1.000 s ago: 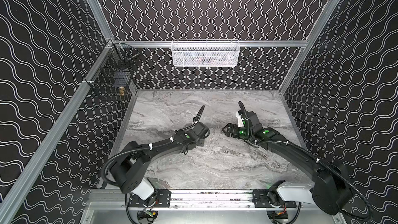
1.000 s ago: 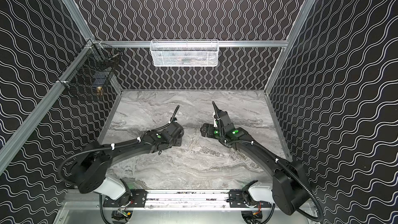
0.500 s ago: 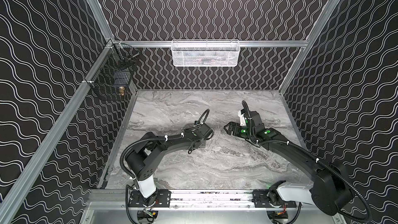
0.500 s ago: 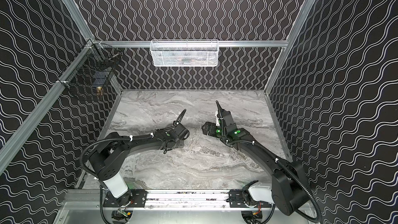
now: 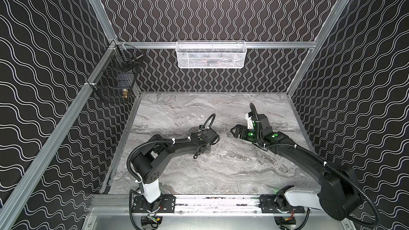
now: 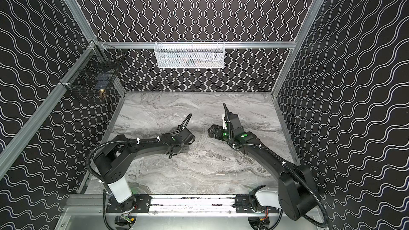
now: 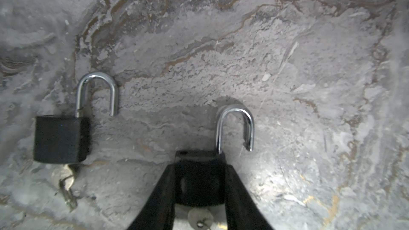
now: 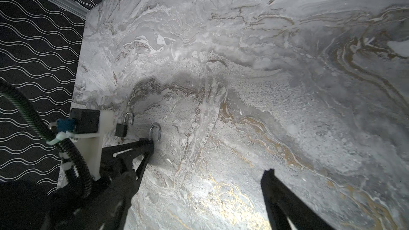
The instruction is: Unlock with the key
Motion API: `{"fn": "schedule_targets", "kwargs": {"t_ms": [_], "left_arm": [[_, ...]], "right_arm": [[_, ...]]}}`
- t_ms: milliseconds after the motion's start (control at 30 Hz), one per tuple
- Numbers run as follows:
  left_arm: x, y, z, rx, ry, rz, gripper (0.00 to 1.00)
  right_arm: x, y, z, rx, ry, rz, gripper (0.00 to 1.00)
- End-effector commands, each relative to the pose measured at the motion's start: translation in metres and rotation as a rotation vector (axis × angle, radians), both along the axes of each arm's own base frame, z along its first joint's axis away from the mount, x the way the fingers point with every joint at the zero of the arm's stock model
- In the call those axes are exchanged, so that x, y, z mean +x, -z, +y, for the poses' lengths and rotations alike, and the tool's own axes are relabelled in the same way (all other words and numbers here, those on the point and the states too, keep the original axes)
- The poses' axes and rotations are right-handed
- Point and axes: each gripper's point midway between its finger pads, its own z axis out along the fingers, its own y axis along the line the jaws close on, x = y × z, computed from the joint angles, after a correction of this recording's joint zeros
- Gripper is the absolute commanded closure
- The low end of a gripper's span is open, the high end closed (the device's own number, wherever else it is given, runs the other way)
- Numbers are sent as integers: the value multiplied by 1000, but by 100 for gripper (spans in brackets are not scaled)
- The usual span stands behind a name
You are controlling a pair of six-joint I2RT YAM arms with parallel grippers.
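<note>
The left end effector [image 7: 199,168] has its two black fingers [image 7: 161,195] set one on each side of the black body of a padlock [image 7: 199,180], seemingly against its sides. Whether they are pressing or just letting go cannot be told. This padlock's chrome shackle [image 7: 235,127] is lifted, with its free leg clear of the body, and a key [image 7: 200,217] shows at the keyway end between the fingers. Beside it, apart and untouched, a second padlock [image 7: 59,138] lies flat on the tabletop [image 5: 199,111]. Its shackle [image 7: 97,91] is also sprung open and its key [image 7: 65,179] sticks out of the base.

In both top views the two locks lie near the middle of the frame, almost wholly hidden under the wrist of the left arm [image 5: 177,147].

The right end effector [image 5: 234,130] hangs just right of centre in a top view. Its jaws are spread wide with nothing between them, and it is near the left one without touching either lock.

By this evidence the unlocking looks finished for both padlocks, since each shackle is free and each key is seated. What seems left is small: release the held lock so it rests on the tabletop and draw the arms back.
</note>
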Motion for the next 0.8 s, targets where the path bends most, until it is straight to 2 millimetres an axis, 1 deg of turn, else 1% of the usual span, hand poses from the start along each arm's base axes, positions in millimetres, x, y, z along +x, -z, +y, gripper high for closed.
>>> {"fn": "schedule_targets", "kwargs": {"t_ms": [0, 100, 200, 233, 267, 300, 400, 433, 500, 533, 600, 633, 700, 767], "left_arm": [[1, -11, 0, -27, -13, -19, 40], [2, -30, 5, -44, -17, -59, 26], [9, -60, 19, -56, -35, -114, 10], [14, -73, 26, -51, -41, -140, 5], [19, -86, 36, -40, -53, -169, 2], [25, -98, 46, -22, -66, -196, 1], [45, -137, 101, 60, -173, -278, 1], [52, -149, 126, 101, -232, -314, 2], [61, -162, 171, 151, -324, -355, 1], [64, -165, 199, 173, -384, -374, 2], [65, -164, 240, 221, -455, -416, 2], [63, -161, 259, 258, -481, -441, 2], [59, -146, 281, 323, -477, -483, 2], [56, -129, 285, 345, -431, -529, 2]], "right_arm": [[8, -10, -3, 4, 22, -51, 8], [11, -16, -12, -18, 51, -80, 8], [18, -30, -31, -64, 131, -142, 6], [21, -36, -40, -91, 170, -175, 5], [27, -42, -58, -122, 232, -207, 4], [31, -46, -73, -150, 286, -231, 2], [37, -54, -126, -246, 486, -297, 1], [38, -55, -147, -272, 562, -317, 1], [37, -54, -185, -319, 697, -340, 1], [36, -54, -203, -353, 753, -360, 1], [30, -47, -236, -446, 857, -383, 1], [27, -43, -250, -492, 893, -402, 1], [25, -28, -268, -534, 910, -427, 1], [27, -12, -275, -550, 875, -444, 1]]}}
